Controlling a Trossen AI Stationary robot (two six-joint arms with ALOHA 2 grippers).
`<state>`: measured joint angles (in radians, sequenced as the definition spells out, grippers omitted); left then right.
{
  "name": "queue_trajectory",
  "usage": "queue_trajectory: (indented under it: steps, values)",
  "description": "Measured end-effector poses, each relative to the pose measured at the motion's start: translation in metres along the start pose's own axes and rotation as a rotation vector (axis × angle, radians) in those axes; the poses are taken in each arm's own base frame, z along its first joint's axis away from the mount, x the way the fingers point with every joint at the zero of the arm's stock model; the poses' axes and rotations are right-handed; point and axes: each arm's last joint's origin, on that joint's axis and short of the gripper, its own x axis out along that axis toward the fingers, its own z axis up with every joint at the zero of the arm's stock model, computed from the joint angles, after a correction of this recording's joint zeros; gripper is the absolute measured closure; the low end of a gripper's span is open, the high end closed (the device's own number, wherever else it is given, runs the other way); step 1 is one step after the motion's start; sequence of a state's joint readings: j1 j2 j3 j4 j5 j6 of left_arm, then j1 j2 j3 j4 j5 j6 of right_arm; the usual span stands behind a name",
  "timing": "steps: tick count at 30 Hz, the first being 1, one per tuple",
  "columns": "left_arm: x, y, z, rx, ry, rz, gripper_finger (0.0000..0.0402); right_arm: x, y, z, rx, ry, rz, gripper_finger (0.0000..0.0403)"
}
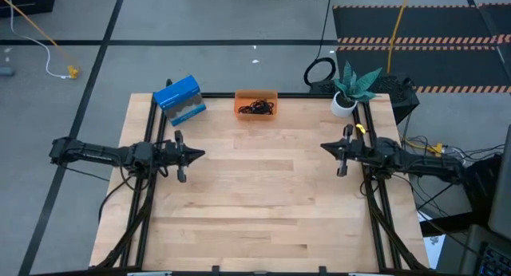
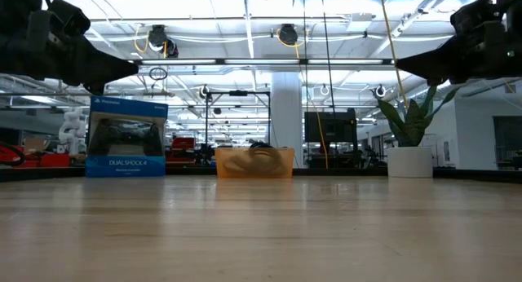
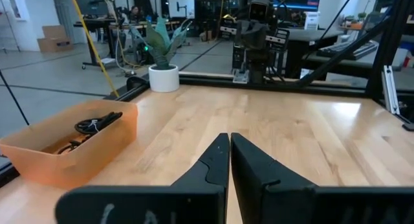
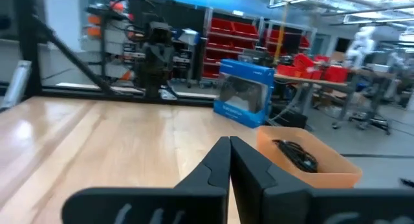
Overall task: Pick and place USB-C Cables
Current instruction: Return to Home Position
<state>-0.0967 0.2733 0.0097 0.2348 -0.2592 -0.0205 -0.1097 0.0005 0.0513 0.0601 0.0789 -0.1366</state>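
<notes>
USB-C cables (image 1: 255, 108): dark tangle inside orange bin (image 1: 238, 101), at table (image 1: 263, 212) far edge, between blue box (image 1: 180, 100) and potted plant (image 1: 351, 88). Left gripper (image 1: 200, 155) above table's left side, fingers pressed together, empty. Right gripper (image 1: 325, 147) above right side, likewise closed, empty.

Pale wooden tabletop (image 1: 263, 196) with a black frame. Three things stand along its far edge. A blue box (image 1: 180, 100) stands near the left hand (image 1: 200, 155), on its far-edge side. An orange bin (image 1: 238, 105) sits farther along, between the left hand and the right hand (image 1: 323, 147). A white plant pot (image 1: 343, 104) stands near the right hand, at the far corner.
</notes>
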Motion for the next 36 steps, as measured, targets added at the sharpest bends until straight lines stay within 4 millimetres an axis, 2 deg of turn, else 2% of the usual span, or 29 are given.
queue_trajectory:
  steps: [5, 12, 17, 25, 36]
  values:
    - [0.0, 0.0, 0.0, 0.004, 0.0, 0.0, 0.0398, 0.0, 0.002, 0.0, 0.025, -0.004, 0.084, 0.0401]
    - [0.0, 0.0, 0.0, 0.011, -0.002, 0.003, 0.0383, 0.0, 0.002, 0.0, 0.061, -0.007, 0.08, 0.0401]
    - [0.0, 0.0, 0.0, 0.022, -0.002, 0.004, 0.0396, 0.0, 0.002, -0.001, 0.08, 0.015, 0.039, 0.0401]
    - [0.0, 0.0, 0.0, 0.029, 0.005, 0.012, 0.038, -0.001, 0.011, -0.001, 0.12, 0.018, 0.171, 0.0401]
    - [0.0, 0.0, -0.003, 0.02, 0.033, 0.013, 0.0397, -0.001, 0.013, -0.004, 0.119, 0.046, 0.154, 0.0401]
